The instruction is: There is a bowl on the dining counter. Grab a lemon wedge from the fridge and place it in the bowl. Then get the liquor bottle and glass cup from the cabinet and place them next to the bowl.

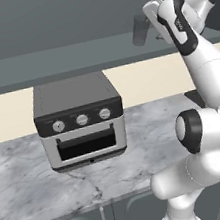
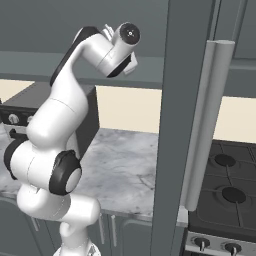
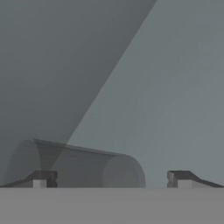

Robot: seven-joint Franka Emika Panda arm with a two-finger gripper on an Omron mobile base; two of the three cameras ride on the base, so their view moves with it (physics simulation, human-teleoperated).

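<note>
Translucent grey glass cup, standing upright on the cabinet shelf, is still ahead of the spread, empty fingers, and could be knocked over if nudged off-centre during closing.

You get no readable text anywhere; the toaster oven has three plain knobs at 12 o'clock, unmarked.
</note>
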